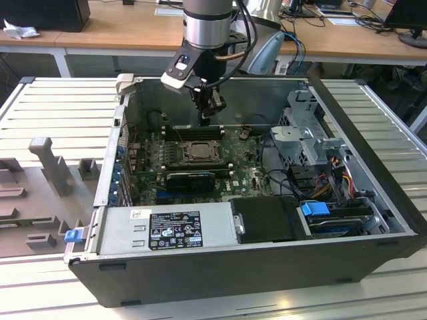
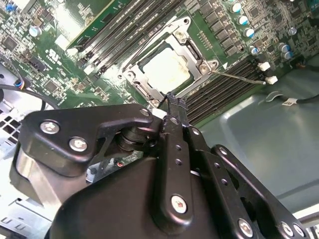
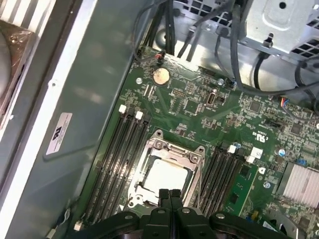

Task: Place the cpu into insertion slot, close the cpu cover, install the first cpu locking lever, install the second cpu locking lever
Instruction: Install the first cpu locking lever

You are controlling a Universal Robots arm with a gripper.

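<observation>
The pale square cpu (image 3: 167,174) (image 2: 167,69) lies in the insertion slot (image 1: 198,152) on the green motherboard. The silvery cpu cover (image 3: 172,148) (image 2: 188,52) lies flat around it as a frame. A thin metal locking lever (image 2: 239,77) sticks out from one socket corner across the black memory slots. My gripper (image 1: 212,112) (image 2: 172,102) (image 3: 169,194) hangs above the socket's edge, shut, with its black fingertips pressed together and nothing between them.
The open black computer case (image 1: 373,220) walls in the board. Long memory slots (image 3: 117,159) flank the socket on both sides. Cables and a metal drive cage (image 1: 310,137) fill the exterior view's right. A power supply (image 1: 167,230) sits along the near wall.
</observation>
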